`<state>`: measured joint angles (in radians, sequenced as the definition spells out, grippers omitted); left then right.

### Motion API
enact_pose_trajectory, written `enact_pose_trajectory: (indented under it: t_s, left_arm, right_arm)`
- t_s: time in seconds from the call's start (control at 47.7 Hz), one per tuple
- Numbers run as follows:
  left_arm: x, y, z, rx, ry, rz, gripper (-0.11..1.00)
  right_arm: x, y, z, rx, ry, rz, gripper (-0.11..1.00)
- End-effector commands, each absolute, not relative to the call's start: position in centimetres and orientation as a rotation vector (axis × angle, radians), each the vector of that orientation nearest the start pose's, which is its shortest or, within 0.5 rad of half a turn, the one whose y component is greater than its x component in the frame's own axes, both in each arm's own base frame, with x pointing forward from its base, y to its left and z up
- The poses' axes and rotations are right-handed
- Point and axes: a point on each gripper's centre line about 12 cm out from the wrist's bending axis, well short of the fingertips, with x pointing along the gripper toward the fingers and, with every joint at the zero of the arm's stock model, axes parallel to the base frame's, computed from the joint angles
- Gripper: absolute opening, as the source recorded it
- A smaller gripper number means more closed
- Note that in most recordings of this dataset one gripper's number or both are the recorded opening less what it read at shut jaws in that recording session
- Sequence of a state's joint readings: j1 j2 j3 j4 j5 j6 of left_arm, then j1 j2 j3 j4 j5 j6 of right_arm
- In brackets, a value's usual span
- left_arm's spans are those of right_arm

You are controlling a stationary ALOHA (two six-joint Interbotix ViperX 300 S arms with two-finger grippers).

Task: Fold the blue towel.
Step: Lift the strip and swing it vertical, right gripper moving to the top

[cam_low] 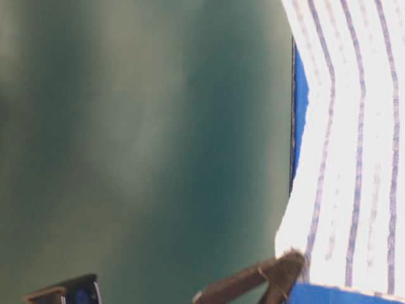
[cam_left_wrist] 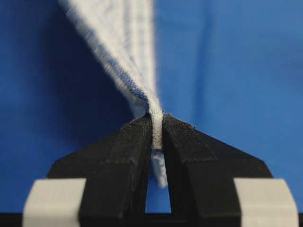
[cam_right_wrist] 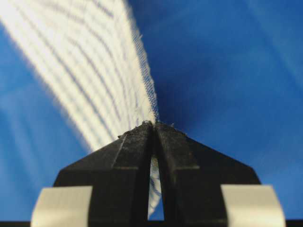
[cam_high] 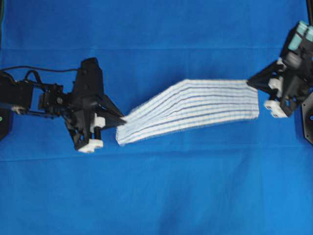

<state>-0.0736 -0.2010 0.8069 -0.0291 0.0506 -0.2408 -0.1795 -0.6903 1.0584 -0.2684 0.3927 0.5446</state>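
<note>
1. Striped cloth is what I am holding: the blue towel (cam_high: 190,108) hangs in the air above the blue table (cam_high: 156,196), stretched between my two tools.
2. My left tool (cam_high: 123,119) is pressed together on the towel's left end. In my left wrist view only a thin bit of cloth sits between the tips.
3. My right tool (cam_high: 250,82) is pressed together on the towel's far right corner. My right wrist view shows just the edge caught at the very tips.
4. What could go wrong: each pinch is small. If I pull my arms apart too hard, I think the cloth could slide out of one tool and drop onto the table in a heap.
5. The towel's near edge hangs lower than the held edge and sags. If I lay it down fast, I think that loose part could bunch up or flip under, and the fold would come out crooked.
6. My left tool is closer to the near side of the table than my right tool, so the towel sits slanted. If I fold it like this, the corners may not meet.
7. If one arm moves quicker than the other, the towel could twist.
</note>
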Motion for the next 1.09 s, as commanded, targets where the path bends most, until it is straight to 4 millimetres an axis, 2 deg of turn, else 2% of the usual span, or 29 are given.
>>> enact_pose_trajectory:
  t_s: [0.0,0.272,0.587,0.859,1.069]
  left_arm:
    - [35.2,-3.8,20.5,-0.235,0.602,-0.023,0.05]
    - [39.1,-7.6,21.9,-0.202,0.559,-0.116,0.05]
    - [41.6,-10.1,22.2,-0.191,0.544,-0.164,0.05]
    - [43.9,-11.3,22.7,-0.182,0.514,-0.184,0.05]
    - [44.7,-11.5,22.9,-0.157,0.501,-0.193,0.05]
  right_arm:
    - [23.0,-6.4,22.2,0.289,0.659,-0.402,0.05]
    - [26.6,-11.4,24.0,0.216,0.602,-0.496,0.05]
    - [31.1,-16.3,24.8,0.16,0.571,-0.546,0.05]
    - [34.4,-18.1,25.5,0.126,0.55,-0.54,0.05]
    - [35.2,-18.4,25.9,0.121,0.531,-0.534,0.05]
